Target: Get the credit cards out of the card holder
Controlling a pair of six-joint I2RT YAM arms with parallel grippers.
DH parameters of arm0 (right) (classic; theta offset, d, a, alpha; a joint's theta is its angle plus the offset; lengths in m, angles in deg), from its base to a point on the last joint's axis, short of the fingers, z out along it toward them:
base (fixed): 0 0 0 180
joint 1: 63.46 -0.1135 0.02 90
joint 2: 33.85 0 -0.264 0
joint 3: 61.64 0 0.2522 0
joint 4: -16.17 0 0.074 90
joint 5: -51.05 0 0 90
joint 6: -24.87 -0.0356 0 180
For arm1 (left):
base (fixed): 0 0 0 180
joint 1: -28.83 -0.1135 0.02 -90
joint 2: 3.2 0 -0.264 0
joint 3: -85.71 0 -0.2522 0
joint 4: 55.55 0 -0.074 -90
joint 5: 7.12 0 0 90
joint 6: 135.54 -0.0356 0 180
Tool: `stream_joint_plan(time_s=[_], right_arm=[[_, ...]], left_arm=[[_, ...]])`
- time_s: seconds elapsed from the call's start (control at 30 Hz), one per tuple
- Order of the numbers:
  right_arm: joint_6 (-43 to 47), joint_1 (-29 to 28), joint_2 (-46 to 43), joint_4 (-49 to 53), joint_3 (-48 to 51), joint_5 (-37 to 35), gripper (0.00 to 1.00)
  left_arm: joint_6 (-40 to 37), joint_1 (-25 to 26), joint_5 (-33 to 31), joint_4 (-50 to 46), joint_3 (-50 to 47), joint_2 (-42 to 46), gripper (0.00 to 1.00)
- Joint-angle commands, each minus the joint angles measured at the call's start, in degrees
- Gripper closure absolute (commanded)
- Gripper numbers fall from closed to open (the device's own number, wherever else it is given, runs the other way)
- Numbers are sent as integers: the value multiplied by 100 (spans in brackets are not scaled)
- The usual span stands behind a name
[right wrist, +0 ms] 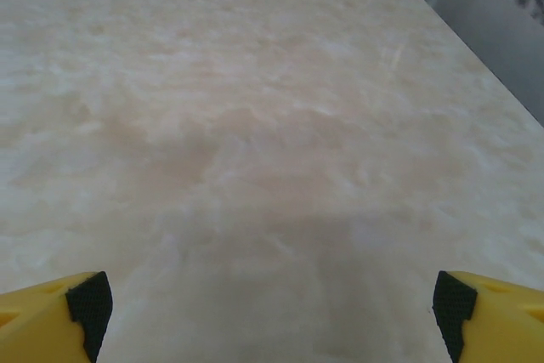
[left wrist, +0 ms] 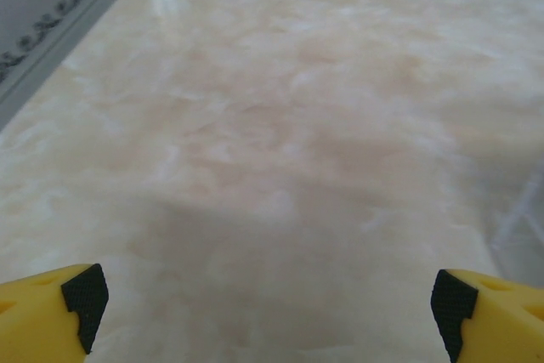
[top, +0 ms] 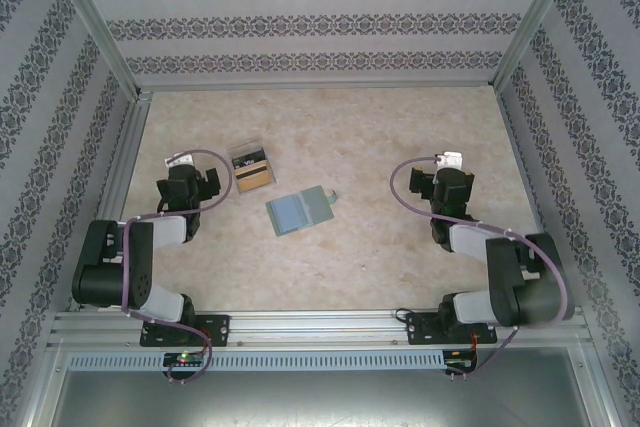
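left hand (left wrist: 268,299) and right hand (right wrist: 270,303) gape empty — card holder (top: 298,211) lies between.

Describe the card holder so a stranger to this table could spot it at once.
On the marbled beige table, look slightly left of centre. The card holder lies flat there, a grey-green rectangle with a pale blue-grey face and a small tab at one corner. Unlike it, the clear tray just beyond holds tan and black contents.
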Motion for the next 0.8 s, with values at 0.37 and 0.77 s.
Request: stream_joint_plan(time_s=[0.37,0.77], right_arm=[[286,187,525,-1165,-2,993,2],[234,269,541,-1153,-28,1155,2]], left_arm=[[-713,73,1098,1296,-159,-430,1],[-729,73,1103,1311,-164,-429,1]])
